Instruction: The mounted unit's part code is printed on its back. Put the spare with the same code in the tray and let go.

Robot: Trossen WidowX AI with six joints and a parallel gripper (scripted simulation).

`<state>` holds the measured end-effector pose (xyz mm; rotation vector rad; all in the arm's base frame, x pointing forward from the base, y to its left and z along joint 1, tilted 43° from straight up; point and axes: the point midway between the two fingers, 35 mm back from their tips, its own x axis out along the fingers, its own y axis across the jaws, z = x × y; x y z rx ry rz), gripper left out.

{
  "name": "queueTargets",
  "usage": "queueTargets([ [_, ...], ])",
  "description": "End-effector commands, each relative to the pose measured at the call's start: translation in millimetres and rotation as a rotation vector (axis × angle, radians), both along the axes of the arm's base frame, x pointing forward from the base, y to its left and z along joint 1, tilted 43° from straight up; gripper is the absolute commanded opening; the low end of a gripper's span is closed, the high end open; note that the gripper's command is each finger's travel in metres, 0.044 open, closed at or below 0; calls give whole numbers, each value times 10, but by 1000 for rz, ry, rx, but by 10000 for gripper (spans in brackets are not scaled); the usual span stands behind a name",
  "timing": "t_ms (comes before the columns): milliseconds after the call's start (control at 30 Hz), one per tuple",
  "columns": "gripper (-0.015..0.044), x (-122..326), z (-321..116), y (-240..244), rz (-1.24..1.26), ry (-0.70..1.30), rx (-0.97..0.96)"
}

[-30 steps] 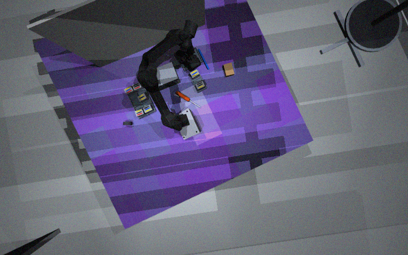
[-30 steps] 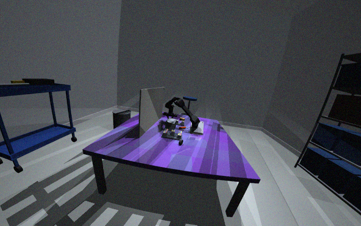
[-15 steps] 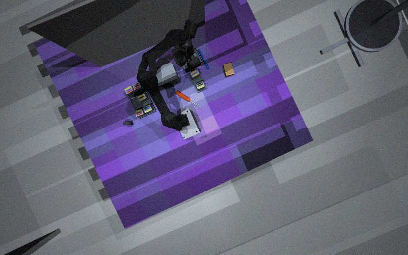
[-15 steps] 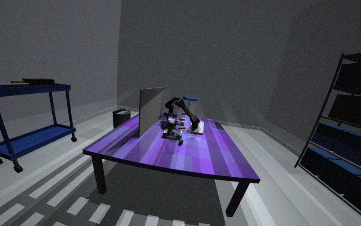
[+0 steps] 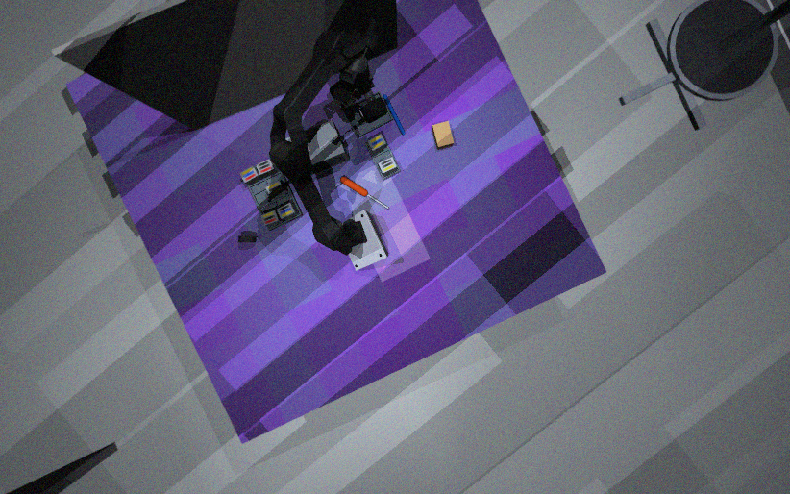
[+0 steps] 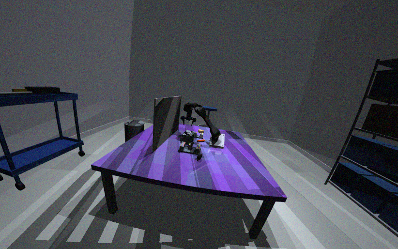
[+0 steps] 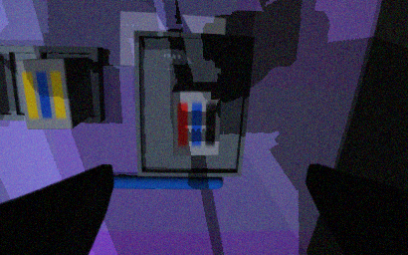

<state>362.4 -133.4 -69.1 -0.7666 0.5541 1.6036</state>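
A grey tray [image 7: 156,144] [image 5: 376,127] lies under my gripper. A spare [image 7: 197,124] with red, blue and black stripes stands inside the tray, stripes up, in the wrist view. My gripper [image 7: 213,174] [image 6: 188,123] is open above the tray, its fingers wide apart and nothing between them. A pale-topped box [image 5: 327,139] [image 6: 188,134], which looks like the mounted unit's housing, stands beside the arm; its back code is not readable here. Other striped spares sit in a small rack, one yellow-blue-yellow [image 7: 44,95] [image 5: 376,142] and one further along [image 5: 387,164].
A larger rack holds several spares, one [image 5: 249,174] at its corner. A blue pen [image 7: 169,182] [image 5: 393,114] lies along the tray's edge. An orange screwdriver [image 5: 354,185] [image 6: 200,140], a tan block [image 5: 442,134] and a small dark object [image 5: 247,235] [image 6: 199,156] lie about. A tall panel [image 6: 166,122] stands nearby.
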Motion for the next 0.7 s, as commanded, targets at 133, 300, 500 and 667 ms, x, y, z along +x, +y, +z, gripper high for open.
queueTargets([
  [133, 440, 2, 83, -71, -5, -6, -3],
  [300, 440, 2, 83, -71, -5, -6, -3],
  [500, 440, 2, 83, -71, -5, -6, -3],
  [667, 440, 2, 83, -71, -5, -6, -3],
])
